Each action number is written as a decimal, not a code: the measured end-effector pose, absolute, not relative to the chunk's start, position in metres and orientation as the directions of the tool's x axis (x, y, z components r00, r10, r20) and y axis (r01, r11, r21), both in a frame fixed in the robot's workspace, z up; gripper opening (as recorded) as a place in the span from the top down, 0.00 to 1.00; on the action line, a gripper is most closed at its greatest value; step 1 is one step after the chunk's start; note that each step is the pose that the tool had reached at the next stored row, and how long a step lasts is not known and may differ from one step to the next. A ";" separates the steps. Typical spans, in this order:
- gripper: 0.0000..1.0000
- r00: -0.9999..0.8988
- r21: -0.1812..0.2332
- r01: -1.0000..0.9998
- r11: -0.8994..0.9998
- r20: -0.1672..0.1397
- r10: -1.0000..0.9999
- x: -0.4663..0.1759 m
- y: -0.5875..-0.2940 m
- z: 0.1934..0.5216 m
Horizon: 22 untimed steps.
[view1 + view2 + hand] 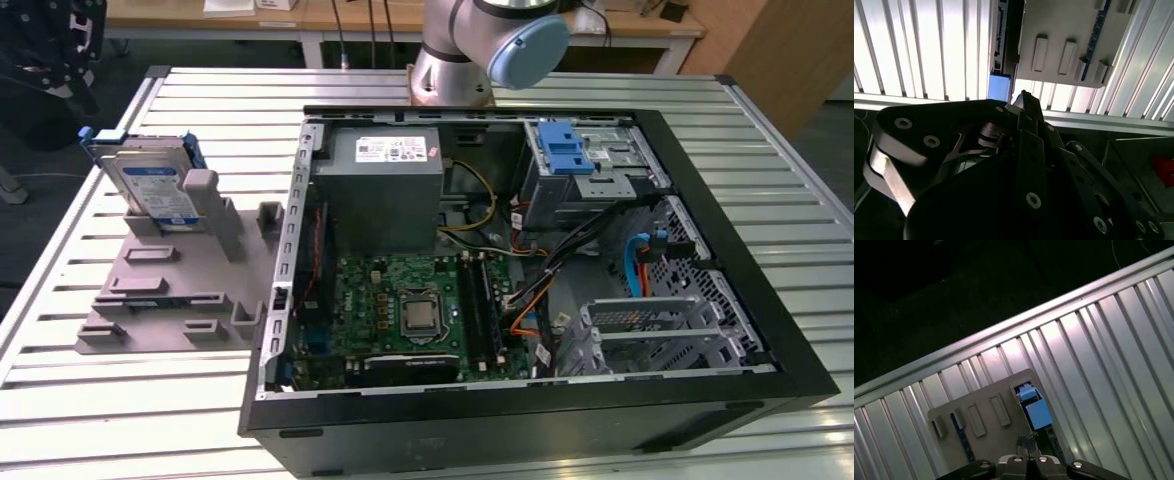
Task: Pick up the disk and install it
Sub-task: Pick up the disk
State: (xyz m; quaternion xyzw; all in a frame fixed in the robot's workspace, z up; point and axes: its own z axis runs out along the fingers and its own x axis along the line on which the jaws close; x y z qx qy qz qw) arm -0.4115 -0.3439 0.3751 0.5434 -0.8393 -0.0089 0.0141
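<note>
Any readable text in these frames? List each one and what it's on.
Nothing can be read.
White-and-blue label on the disk, exterior view: print too small to read.
White label on the power supply box: print too small to read.
Markings on the motherboard: too small to read.
Both wrist views: no text.

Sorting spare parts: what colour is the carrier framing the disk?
Blue, around the disk; exterior view shows it best.

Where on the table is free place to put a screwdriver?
Bare table slats: in front of the gray holder at the exterior view's left, and beside the computer case at that view's right. Crowded: inside the case, and the holder's end where the disk stands.
</note>
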 end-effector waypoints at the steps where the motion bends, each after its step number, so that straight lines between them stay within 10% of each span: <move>1: 0.89 -0.400 0.030 -0.916 0.400 0.014 -0.916 -0.412 -0.344 0.375; 22: 0.89 -0.190 0.027 -0.981 0.190 0.013 -0.982 -0.411 -0.344 0.375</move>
